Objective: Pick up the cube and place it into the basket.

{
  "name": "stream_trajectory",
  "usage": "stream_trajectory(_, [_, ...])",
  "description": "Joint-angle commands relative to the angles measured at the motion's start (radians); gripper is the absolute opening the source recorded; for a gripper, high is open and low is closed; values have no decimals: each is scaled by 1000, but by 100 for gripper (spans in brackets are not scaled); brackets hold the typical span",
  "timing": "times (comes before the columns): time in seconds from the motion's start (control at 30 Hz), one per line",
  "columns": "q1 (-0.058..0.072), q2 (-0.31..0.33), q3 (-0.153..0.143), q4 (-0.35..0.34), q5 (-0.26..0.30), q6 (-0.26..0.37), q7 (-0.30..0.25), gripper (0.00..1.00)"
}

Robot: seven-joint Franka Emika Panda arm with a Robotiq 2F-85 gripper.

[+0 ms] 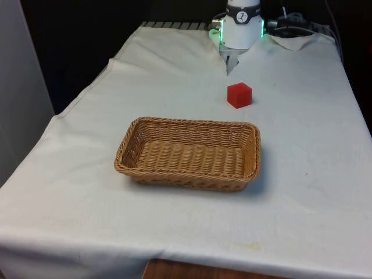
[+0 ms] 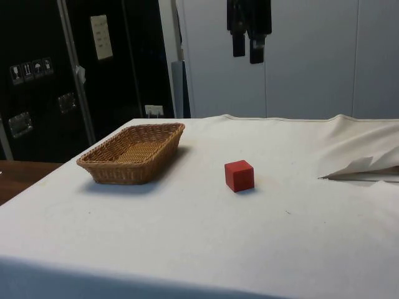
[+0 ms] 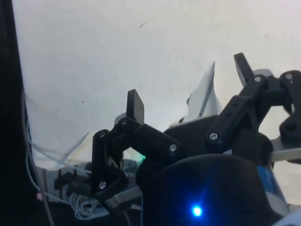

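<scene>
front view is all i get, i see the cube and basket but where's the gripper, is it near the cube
Observer: No. In the side view the gripper hangs high above the table, well clear of the cube.
Operator: fingers open or shut
Observer: Open. The wrist view shows the two fingers spread wide with nothing between them.
Operator: anything in the basket i can't see past the near wall
Observer: The side view looks over the basket rim and shows bare wicker inside.

A lab: cloth-draped table (image 2: 187, 243); dark equipment cabinets (image 2: 37, 75).
</scene>
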State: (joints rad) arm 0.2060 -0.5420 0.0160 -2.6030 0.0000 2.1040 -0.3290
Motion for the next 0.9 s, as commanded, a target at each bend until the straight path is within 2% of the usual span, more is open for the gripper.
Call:
stream_trajectory(0.0, [3,11,-2,0,3,16,-7,100])
stream_trajectory(0.23, [4,78,-5,7,6,73,-44,100])
stream_trajectory(0.27, [0,70,-2,5,0,65,-37,100])
stream_trajectory(0.33, [4,100,-4,12,7,90,-58,100])
stream_trajectory(0.5, [4,131,-3,21,9,111,-79,100])
stream_trajectory(0.53, [0,131,-2,19,4,109,-78,100])
stream_trajectory(0.57, [4,143,-3,24,10,119,-86,100])
stream_trajectory(0.83, [4,183,-3,34,12,144,-117,100])
stream_trajectory(0.87, [0,183,-2,35,6,138,-117,100])
